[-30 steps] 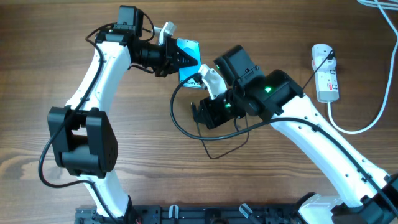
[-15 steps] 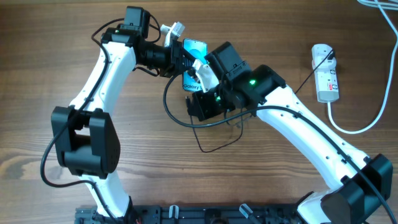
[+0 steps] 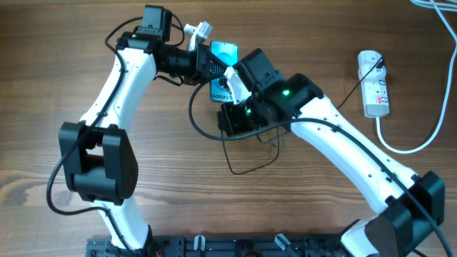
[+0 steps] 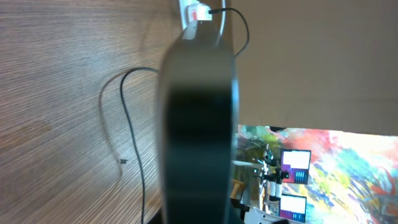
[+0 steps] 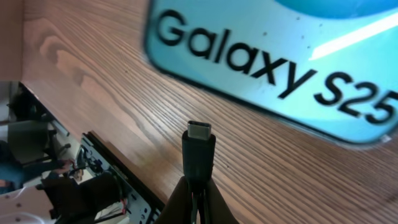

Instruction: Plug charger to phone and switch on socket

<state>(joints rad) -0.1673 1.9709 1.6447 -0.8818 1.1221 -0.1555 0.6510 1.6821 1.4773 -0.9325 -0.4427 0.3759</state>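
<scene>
Right pincer clenched on the thin black charger cable, its slim connector tip just short of the teal-screened rectangular smartphone. Left pincer grasps this phone near the far edge of the wooden table; white oblong power strip at the far right corner.

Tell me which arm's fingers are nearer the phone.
Left: the left fingers hold the phone. The right fingers, pinching the charger connector, sit just short of its lower edge.
</scene>
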